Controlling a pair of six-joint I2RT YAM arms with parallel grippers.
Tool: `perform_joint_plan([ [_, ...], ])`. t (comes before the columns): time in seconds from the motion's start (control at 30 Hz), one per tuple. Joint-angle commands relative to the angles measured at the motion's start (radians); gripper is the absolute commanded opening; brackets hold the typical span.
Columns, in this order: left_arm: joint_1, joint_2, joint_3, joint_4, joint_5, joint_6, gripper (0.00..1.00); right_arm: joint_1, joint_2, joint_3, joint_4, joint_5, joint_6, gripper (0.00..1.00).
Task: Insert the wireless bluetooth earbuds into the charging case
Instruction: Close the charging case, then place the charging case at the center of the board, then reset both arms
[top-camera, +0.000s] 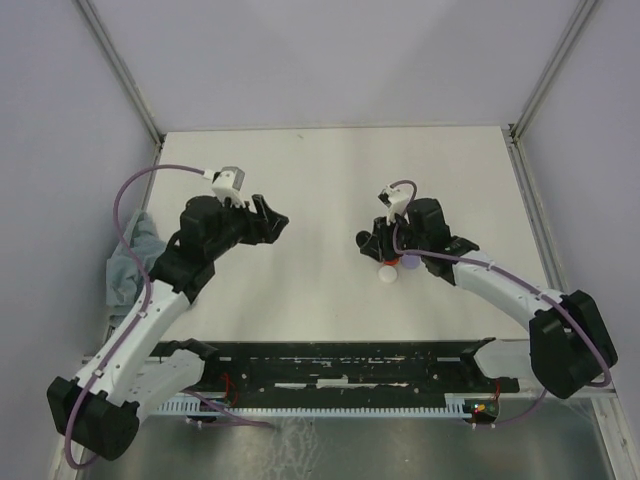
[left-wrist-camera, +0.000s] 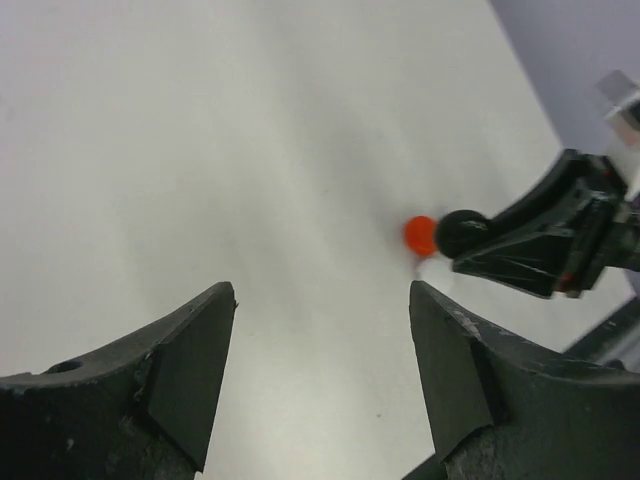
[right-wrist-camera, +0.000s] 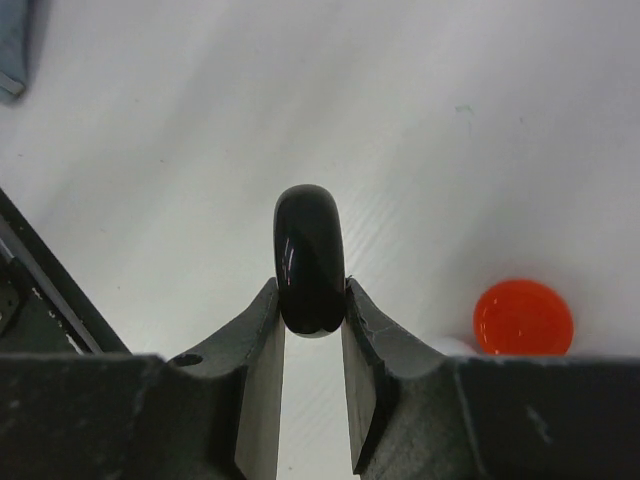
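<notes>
Bright, even light; soft shadows; slight blur.

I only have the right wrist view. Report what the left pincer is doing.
Observer: The left pincer is open and empty, hanging above the table.
Operator: Tell me what else lies near the black case I hold.
Observer: A white case and a lavender case sit on the table just beside the right pincer.
Operator: Name anything by the left arm.
Observer: A crumpled grey-blue cloth lies at the table's left edge.
</notes>
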Motion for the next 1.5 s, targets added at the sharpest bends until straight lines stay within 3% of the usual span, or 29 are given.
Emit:
perform_joint_plan([
  [0.0, 0.006, -0.101, -0.114, -0.040, -0.345, 0.045, 0.78, -0.003, 0.072, 0.033, -0.208, 0.116, 0.066, 0.06],
  [0.2, 0.012, -0.164, -0.204, -0.018, -0.478, 0.002, 0.85, -0.002, 0.212, 0.078, -0.220, 0.101, 0.148, 0.10],
  [0.37, 0.036, -0.154, -0.216, -0.021, -0.488, -0.034, 0.89, -0.002, 0.290, 0.102, -0.194, 0.118, 0.175, 0.15],
  [0.7, 0.067, -0.175, -0.201, -0.047, -0.463, -0.057, 0.89, -0.002, 0.368, 0.179, -0.298, 0.195, 0.198, 0.44],
  [0.93, 0.067, -0.231, -0.173, -0.083, -0.497, -0.061, 0.89, -0.003, 0.284, 0.181, -0.355, 0.235, 0.182, 0.58],
  [1.13, 0.067, -0.308, -0.120, -0.125, -0.534, -0.037, 0.93, -0.002, 0.106, 0.212, -0.415, 0.344, 0.121, 0.71],
  [1.2, 0.067, -0.343, -0.100, -0.138, -0.554, -0.016, 1.00, -0.002, 0.018, 0.218, -0.429, 0.396, 0.093, 0.78],
  [1.33, 0.067, -0.424, -0.061, -0.158, -0.608, 0.043, 0.99, -0.004, -0.146, 0.229, -0.461, 0.552, 0.034, 0.89],
  [1.37, 0.067, -0.445, -0.054, -0.163, -0.628, 0.057, 0.99, -0.004, -0.184, 0.235, -0.474, 0.601, 0.019, 0.98],
  [1.47, 0.067, -0.506, -0.044, -0.170, -0.677, 0.096, 0.99, -0.004, -0.279, 0.253, -0.520, 0.747, -0.020, 0.99],
])
